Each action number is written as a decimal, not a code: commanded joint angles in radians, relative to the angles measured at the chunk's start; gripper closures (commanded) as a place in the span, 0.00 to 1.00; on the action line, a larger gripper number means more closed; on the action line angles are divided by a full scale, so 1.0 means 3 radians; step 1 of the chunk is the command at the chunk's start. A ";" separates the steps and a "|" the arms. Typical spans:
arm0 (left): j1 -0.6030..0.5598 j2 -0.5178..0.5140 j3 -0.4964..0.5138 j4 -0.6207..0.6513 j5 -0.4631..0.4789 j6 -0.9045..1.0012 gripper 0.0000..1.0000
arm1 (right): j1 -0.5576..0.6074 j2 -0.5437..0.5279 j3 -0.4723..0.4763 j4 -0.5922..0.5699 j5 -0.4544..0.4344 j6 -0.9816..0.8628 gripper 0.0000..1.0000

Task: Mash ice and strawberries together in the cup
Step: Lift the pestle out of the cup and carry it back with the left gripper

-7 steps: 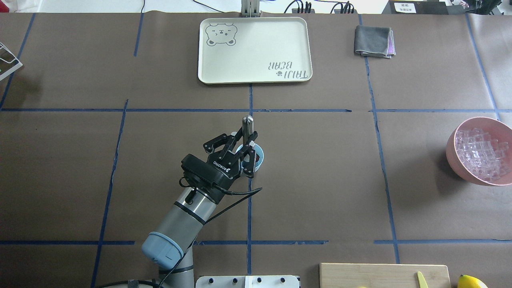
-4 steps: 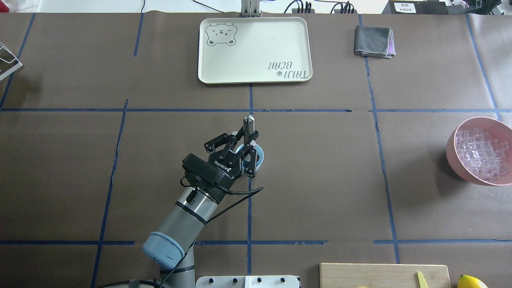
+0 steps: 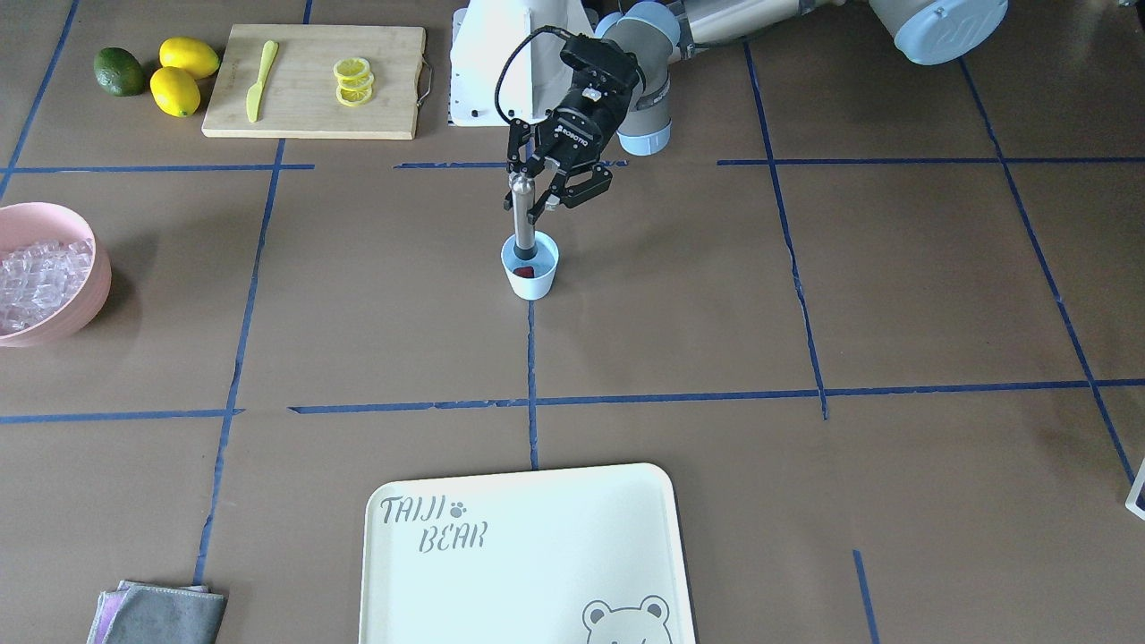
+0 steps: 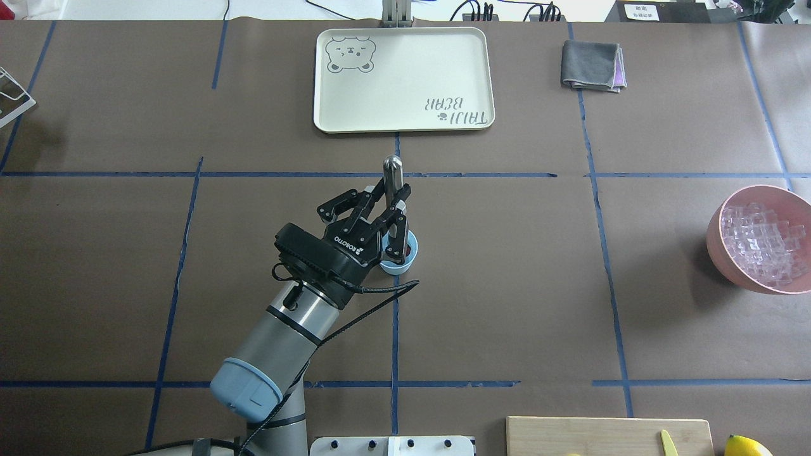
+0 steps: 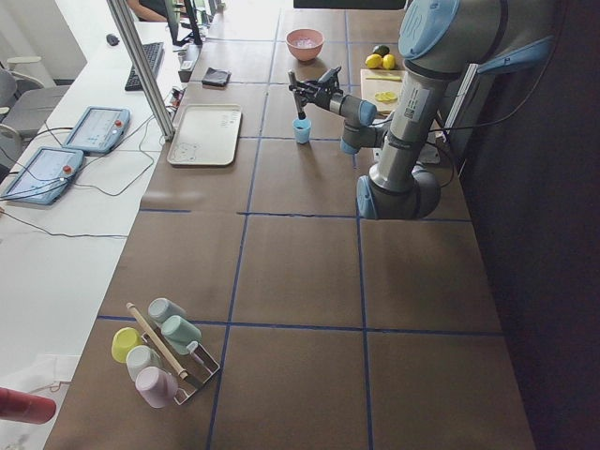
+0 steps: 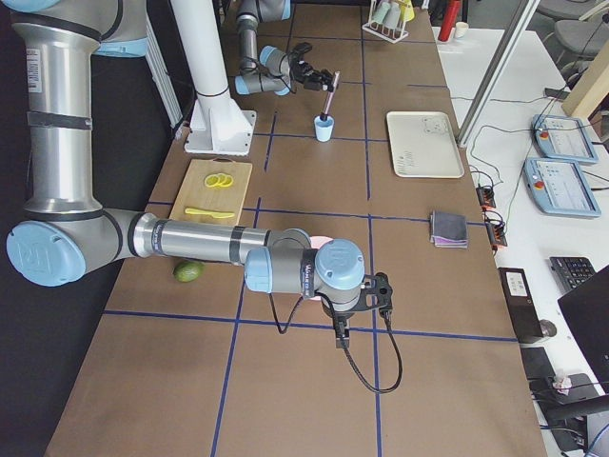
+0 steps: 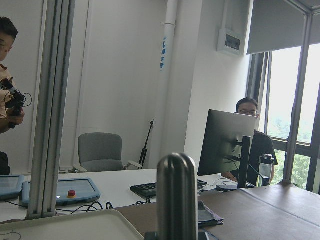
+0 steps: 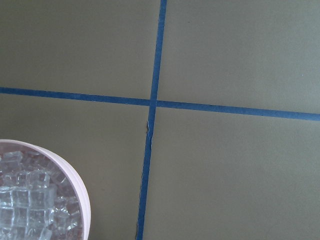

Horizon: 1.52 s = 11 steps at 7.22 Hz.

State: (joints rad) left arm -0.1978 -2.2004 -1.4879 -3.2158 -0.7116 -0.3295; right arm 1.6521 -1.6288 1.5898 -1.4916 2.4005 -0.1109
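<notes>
Now the left hand [image 3: 532,190] is closed around a grey metal stick [image 3: 521,219], held straight up. Just below the hand, the stick's end sits inside the small pale blue cup [image 3: 531,282], next to the red strawberry [image 3: 526,271]. The clear ice cubes [image 3: 36,273] lie heaped in a big pink bowl [image 3: 89,304], far from that hand and near the right hand [image 6: 381,290]. The right hand is open.

A cream tray [image 4: 405,79] lies far-centre on the brown surface [image 4: 127,253], a folded grey cloth [image 4: 592,64] to its right. Near right, a wooden board [image 3: 304,107] carries lemon slices [image 3: 352,80] and a yellow knife [image 3: 260,76].
</notes>
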 commanded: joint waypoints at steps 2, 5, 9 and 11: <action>-0.0290 0.0192 -0.0618 0.0380 -0.0362 -0.0138 1.00 | 0.0000 0.0014 -0.0007 0.0007 0.0001 -0.0009 0.01; -0.0837 0.0614 -0.0685 0.0508 -0.1169 -0.1087 1.00 | 0.0000 0.0045 -0.0002 0.0002 0.0001 -0.0009 0.00; -0.1599 0.1106 -0.0680 0.0860 -0.2289 -0.2335 1.00 | 0.0000 0.0040 -0.0012 -0.0003 -0.0009 -0.0009 0.01; -0.2017 0.1519 -0.0680 0.1059 -0.3058 -0.2644 1.00 | 0.0000 0.0035 -0.0038 0.0017 -0.0025 0.0007 0.00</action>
State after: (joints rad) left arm -0.7194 -1.8151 -1.6920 -2.9432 -1.4754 -1.0671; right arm 1.6521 -1.6172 1.5824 -1.4897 2.3960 -0.1125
